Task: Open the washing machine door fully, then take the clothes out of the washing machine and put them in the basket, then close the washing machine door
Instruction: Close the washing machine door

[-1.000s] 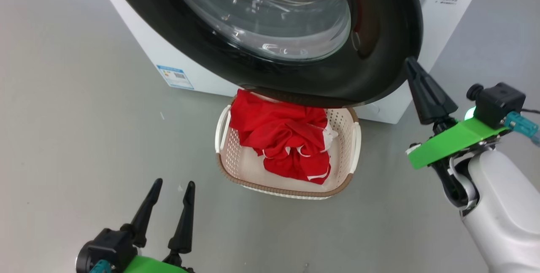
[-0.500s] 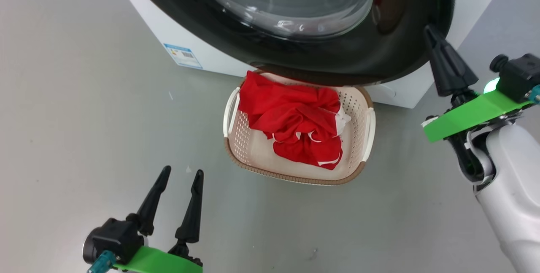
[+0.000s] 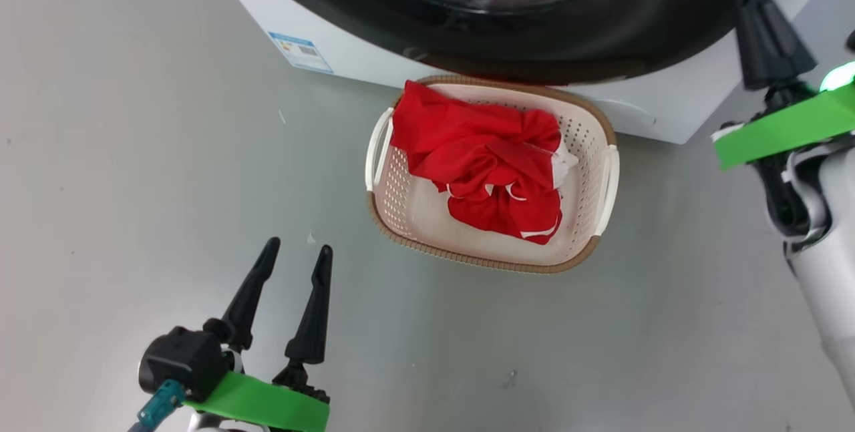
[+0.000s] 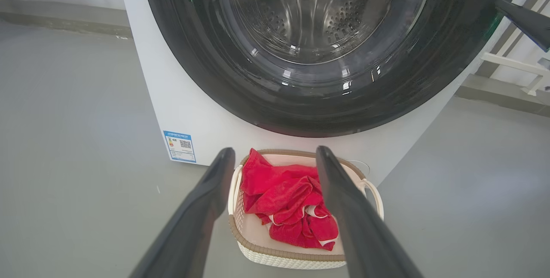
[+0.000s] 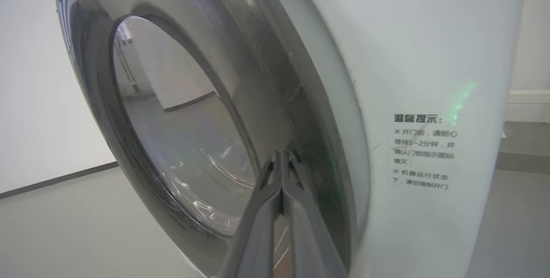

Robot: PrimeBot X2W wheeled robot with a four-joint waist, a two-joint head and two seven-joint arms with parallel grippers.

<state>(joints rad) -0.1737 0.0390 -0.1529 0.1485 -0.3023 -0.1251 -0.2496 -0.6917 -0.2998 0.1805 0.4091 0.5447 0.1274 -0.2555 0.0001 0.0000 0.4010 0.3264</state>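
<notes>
Lying in the basket [image 3: 481, 262], the clothes [image 3: 487, 158] are judged unloaded; only the washing machine door [image 3: 601, 45], touched by the clenched right gripper [image 5: 281, 155], is left to be shut, the left gripper [image 3: 298, 245] being held spread and empty.

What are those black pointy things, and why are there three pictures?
The black pointy things are a robot's fingers. It has two arms, each ending in a gripper. One picture comes from a camera on its head, looking down; the other two come from cameras on its wrists. The left gripper is open and holds nothing. The right gripper is shut, its tips touching the big round glossy black door of the white boxy washing machine. On the grey floor stands a small cream plastic basket with a brown rim, holding bright red clothes.
</notes>
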